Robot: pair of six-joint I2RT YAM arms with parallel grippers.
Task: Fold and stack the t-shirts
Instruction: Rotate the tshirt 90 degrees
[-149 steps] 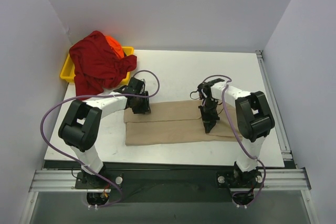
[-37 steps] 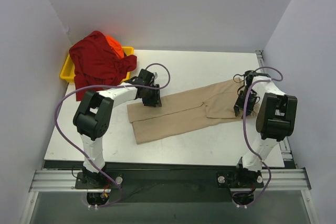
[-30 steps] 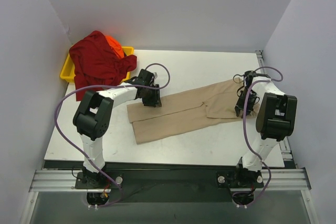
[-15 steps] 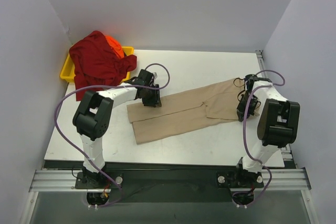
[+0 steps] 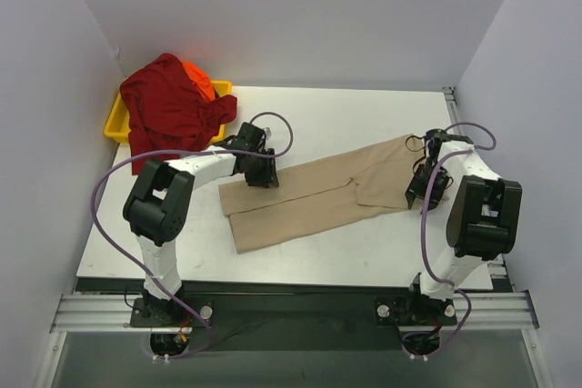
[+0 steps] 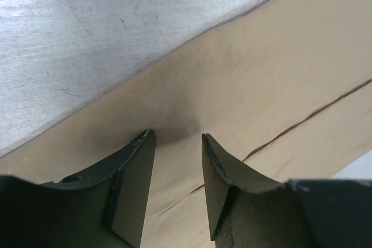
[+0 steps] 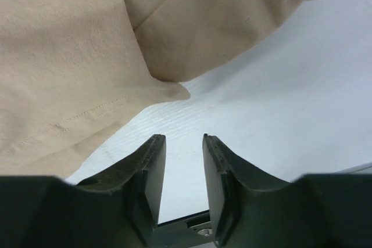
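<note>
The tan t-shirt (image 5: 318,190) lies folded lengthwise as a long strip, slanting across the table from lower left to upper right. My left gripper (image 5: 264,173) is open over the strip's far left end; in the left wrist view (image 6: 177,137) cloth (image 6: 273,79) lies between and under the jaws. My right gripper (image 5: 426,190) is open at the strip's right end; in the right wrist view (image 7: 183,139) its jaws stand over bare table just off the cloth's edge (image 7: 75,56). The dark red t-shirt (image 5: 168,111) is heaped on the yellow tray, with the orange t-shirt (image 5: 198,76) showing behind it.
The yellow tray (image 5: 121,126) sits at the table's far left corner under the heaped shirts. The white table (image 5: 364,120) ends at a metal rail (image 5: 468,170) close to the right arm. Purple cables loop off both arms.
Over five seconds the tan strip was swung so it slants, its right end carried to the far right. In the last second the right gripper drew slightly back off the cloth; left gripper barely moved.
</note>
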